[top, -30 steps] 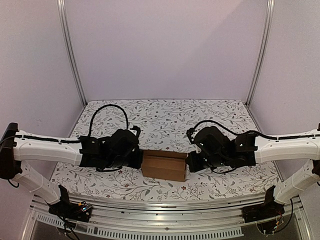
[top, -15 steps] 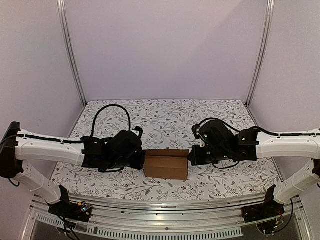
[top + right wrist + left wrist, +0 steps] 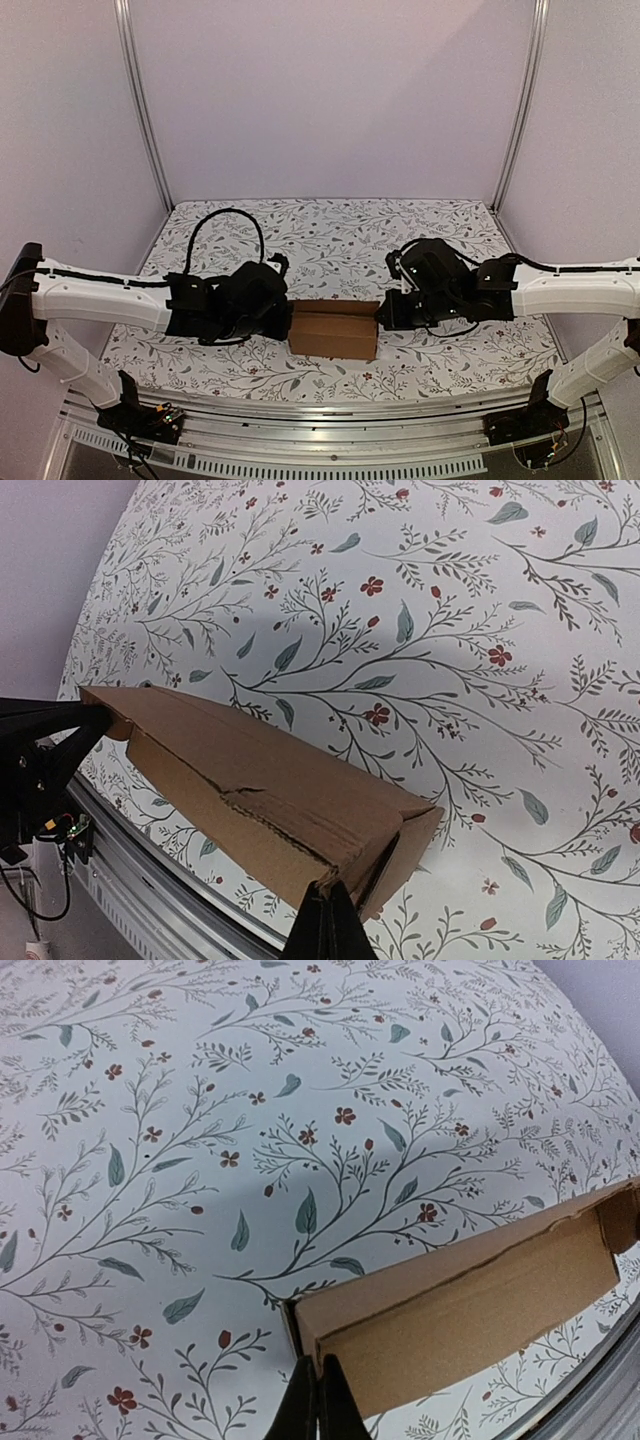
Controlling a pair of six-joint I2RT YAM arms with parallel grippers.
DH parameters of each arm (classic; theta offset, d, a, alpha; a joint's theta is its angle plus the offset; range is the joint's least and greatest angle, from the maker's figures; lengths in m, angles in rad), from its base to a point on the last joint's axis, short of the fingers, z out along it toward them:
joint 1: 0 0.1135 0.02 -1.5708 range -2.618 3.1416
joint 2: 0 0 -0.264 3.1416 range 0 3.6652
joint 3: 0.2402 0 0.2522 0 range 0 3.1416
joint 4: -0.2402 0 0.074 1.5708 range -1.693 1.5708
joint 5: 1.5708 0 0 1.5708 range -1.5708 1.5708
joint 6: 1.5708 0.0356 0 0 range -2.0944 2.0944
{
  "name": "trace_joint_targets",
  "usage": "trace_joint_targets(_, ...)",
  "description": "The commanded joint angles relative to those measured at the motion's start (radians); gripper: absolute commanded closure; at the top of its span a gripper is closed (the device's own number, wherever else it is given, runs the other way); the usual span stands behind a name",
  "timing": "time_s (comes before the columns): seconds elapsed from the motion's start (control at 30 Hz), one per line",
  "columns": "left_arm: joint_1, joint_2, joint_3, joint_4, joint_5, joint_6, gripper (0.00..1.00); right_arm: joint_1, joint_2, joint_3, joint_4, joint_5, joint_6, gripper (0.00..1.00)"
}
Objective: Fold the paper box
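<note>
The paper box (image 3: 334,333) is a small brown carton lying on the floral table between my two arms, near the front edge. My left gripper (image 3: 286,322) is shut, and its tips touch the box's left end. In the left wrist view the closed fingertips (image 3: 320,1368) meet the near corner of the box (image 3: 470,1305). My right gripper (image 3: 380,318) is also shut and rests against the right end. The right wrist view shows its tips (image 3: 335,892) at the lower edge of the box (image 3: 250,770), beside a slightly open end flap (image 3: 410,850).
The floral table cover (image 3: 330,240) stretches behind the box to the back wall. A metal rail (image 3: 330,420) runs along the table's front edge just in front of the box. Upright frame posts (image 3: 145,110) stand at the back corners.
The box has slid slightly to the right with the left gripper following it. The right gripper has shifted a little right and back, and stays against the box's right end.
</note>
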Motion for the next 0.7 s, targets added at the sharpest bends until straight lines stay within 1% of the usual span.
trace_joint_targets(0.0,-0.031,0.044,-0.009,-0.106,0.066,0.011,1.0,0.0,-0.008,-0.032,0.037,-0.037,-0.025,1.0)
trace_joint_targets(0.27,-0.031,0.056,-0.006,-0.105,0.073,0.006,1.0,0.0,-0.03,-0.081,0.024,-0.018,-0.107,1.0)
trace_joint_targets(0.67,-0.031,0.091,0.034,-0.123,0.079,0.007,1.0,-0.001,-0.103,-0.102,-0.012,0.02,-0.158,1.0)
